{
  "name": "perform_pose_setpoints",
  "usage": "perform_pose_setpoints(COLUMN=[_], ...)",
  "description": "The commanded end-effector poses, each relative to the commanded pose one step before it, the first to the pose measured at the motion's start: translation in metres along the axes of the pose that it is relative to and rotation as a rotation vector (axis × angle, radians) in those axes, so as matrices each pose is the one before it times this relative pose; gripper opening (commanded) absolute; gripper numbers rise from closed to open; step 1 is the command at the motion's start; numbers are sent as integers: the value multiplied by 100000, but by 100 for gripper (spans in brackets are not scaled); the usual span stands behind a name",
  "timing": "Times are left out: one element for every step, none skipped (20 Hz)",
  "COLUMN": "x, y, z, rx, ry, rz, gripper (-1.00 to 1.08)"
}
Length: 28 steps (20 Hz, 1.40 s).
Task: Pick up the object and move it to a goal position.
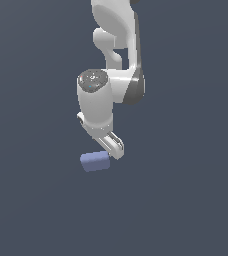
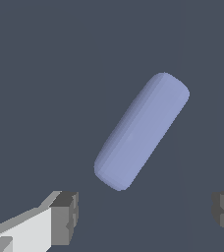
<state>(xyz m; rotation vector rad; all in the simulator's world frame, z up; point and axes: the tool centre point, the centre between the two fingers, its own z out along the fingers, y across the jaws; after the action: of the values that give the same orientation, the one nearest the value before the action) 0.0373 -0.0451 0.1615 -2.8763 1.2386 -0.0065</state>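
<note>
The object, a periwinkle-blue rounded block (image 1: 95, 161), lies on the dark grey floor just below the white arm. In the wrist view the object (image 2: 141, 132) appears as a long rounded bar lying at a slant, apart from both fingers. My gripper (image 2: 146, 214) is open, with a wide gap between its grey pads (image 2: 65, 216) and nothing held between them. In the exterior view the gripper (image 1: 113, 146) hangs just above and to the exterior view's right of the block, not touching it.
The white arm's links (image 1: 111, 65) rise from the gripper to the frame's upper edge. Plain dark grey ground (image 1: 186, 200) surrounds the block on all sides.
</note>
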Motion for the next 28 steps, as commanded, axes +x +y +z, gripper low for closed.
perform_pose_setpoints(x=[554, 218, 218, 217, 217, 215, 214, 213, 209, 197, 185, 173, 160, 149, 137, 125, 114, 103, 93, 81, 72, 62, 53, 43, 31, 24, 16, 1], y=[86, 18, 12, 5, -1, -7, -14, -20, -26, -30, -34, -36, -39, -39, -40, -39, -38, -37, -34, -32, -29, -26, -22, -19, -15, -10, -6, -3], z=[214, 84, 83, 83, 82, 81, 81, 80, 78, 74, 69, 65, 61, 56, 52, 48, 44, 40, 36, 32, 28, 24, 20, 17, 13, 9, 6, 2], rx=[-119, -51, -52, -52, -53, -53, -53, -52, -51, -48, -44, -41, -37, -33, -30, -27, -24, -21, -18, -16, -13, -11, -9, -7, -6, -4, -2, -1], ry=[-83, -22, -16, -11, -5, 1, 7, 12, 18, 22, 25, 28, 30, 31, 31, 31, 30, 29, 28, 26, 24, 21, 18, 15, 12, 9, 5, 2], rz=[7808, 3042, 3038, 3033, 3029, 3025, 3020, 3015, 2977, 2830, 2673, 2517, 2361, 2206, 2051, 1897, 1744, 1591, 1438, 1284, 1134, 981, 831, 680, 526, 378, 229, 69], gripper=[100, 100, 100, 100, 100, 100, 100, 100, 100, 100, 100, 100, 100, 100, 100, 100, 100, 100, 100, 100, 100, 100, 100, 100, 100, 100, 100, 100])
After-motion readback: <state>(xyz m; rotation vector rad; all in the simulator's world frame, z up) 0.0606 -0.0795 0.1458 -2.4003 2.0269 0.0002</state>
